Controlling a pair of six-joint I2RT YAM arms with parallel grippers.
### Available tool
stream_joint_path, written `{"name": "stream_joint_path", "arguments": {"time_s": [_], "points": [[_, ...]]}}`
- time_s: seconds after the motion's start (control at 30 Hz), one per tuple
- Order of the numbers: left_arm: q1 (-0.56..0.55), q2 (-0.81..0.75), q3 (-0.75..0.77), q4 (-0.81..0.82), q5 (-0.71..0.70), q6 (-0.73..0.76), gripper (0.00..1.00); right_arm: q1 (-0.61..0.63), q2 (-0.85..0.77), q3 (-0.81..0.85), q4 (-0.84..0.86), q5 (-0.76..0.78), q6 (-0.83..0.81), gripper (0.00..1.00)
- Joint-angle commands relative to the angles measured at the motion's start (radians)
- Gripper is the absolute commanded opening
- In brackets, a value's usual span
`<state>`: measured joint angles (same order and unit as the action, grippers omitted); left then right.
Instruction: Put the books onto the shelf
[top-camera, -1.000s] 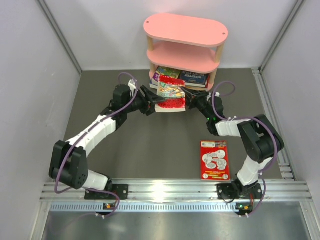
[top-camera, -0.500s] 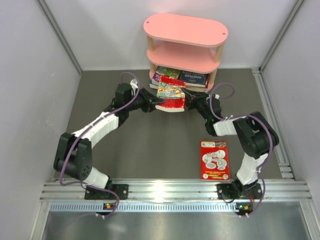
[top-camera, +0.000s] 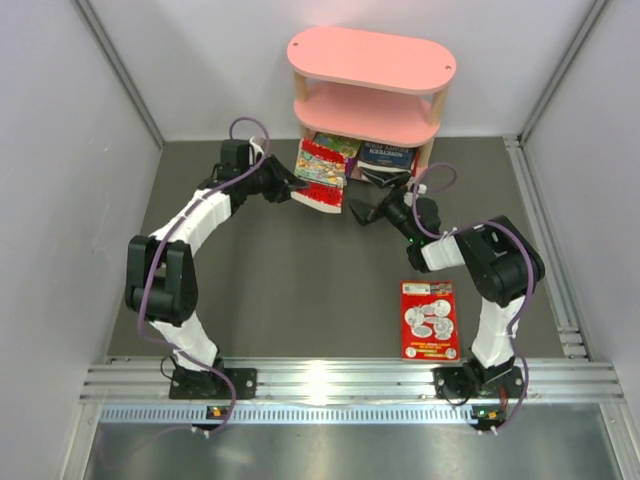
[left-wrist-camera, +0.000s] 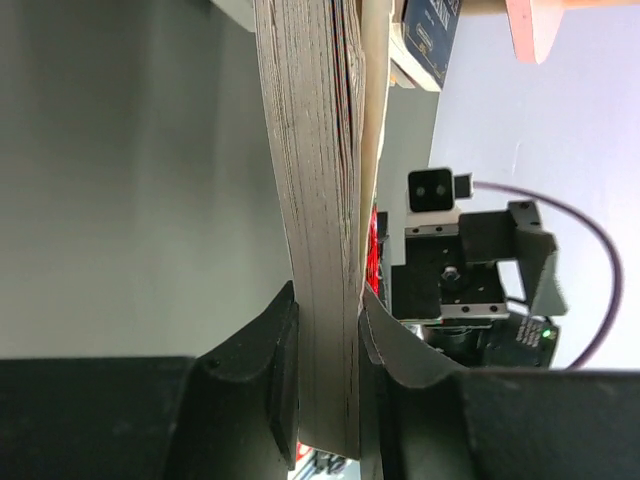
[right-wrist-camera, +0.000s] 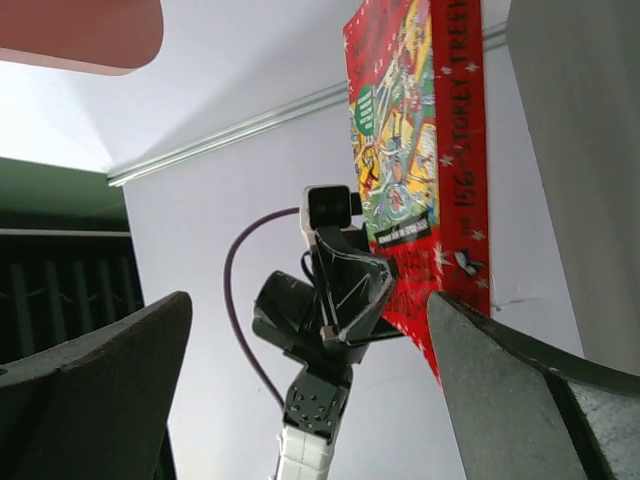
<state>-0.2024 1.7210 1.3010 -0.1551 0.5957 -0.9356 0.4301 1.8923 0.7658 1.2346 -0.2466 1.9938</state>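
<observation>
right gripper (top-camera: 368, 212) released the red book (top-camera: 322, 175) (left gripper (top-camera: 300, 186) carried it toward the shelf (top-camera: 370, 60))

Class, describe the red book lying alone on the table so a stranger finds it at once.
From the pink shelf at the back, come forward to the right arm's base. Just left of it a red book lies flat, cover up. It alone lies on open table; the others are on the shelf's lowest level or in the left gripper.
</observation>
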Motion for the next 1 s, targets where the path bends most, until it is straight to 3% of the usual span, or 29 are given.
{"name": "stream_joint_path", "arguments": {"time_s": [0.0,0.33,0.83,0.87,0.9,0.93,0.97], "points": [[-0.006,0.025,0.089,0.071,0.081,0.086,0.0,0.006,0.033,0.096,0.091,-0.039,0.071,1.0],[0.012,0.212,0.202,0.146,0.093,0.069,0.0,0.006,0.087,0.162,0.063,-0.066,0.069,1.0],[0.067,0.563,0.633,0.088,0.102,0.035,0.0,-0.005,0.097,0.152,0.052,-0.105,0.059,1.0],[0.069,0.6,0.674,0.086,0.108,0.034,0.01,-0.005,0.1,0.152,0.052,-0.103,0.059,1.0],[0.07,0.62,0.699,0.077,0.11,0.029,0.06,-0.007,0.103,0.155,0.052,-0.105,0.06,1.0],[0.07,0.661,0.743,0.074,0.124,0.015,0.17,-0.008,0.105,0.156,0.052,-0.106,0.06,1.0],[0.07,0.681,0.767,0.072,0.134,0.006,0.2,-0.007,0.109,0.158,0.052,-0.106,0.06,1.0]]}}
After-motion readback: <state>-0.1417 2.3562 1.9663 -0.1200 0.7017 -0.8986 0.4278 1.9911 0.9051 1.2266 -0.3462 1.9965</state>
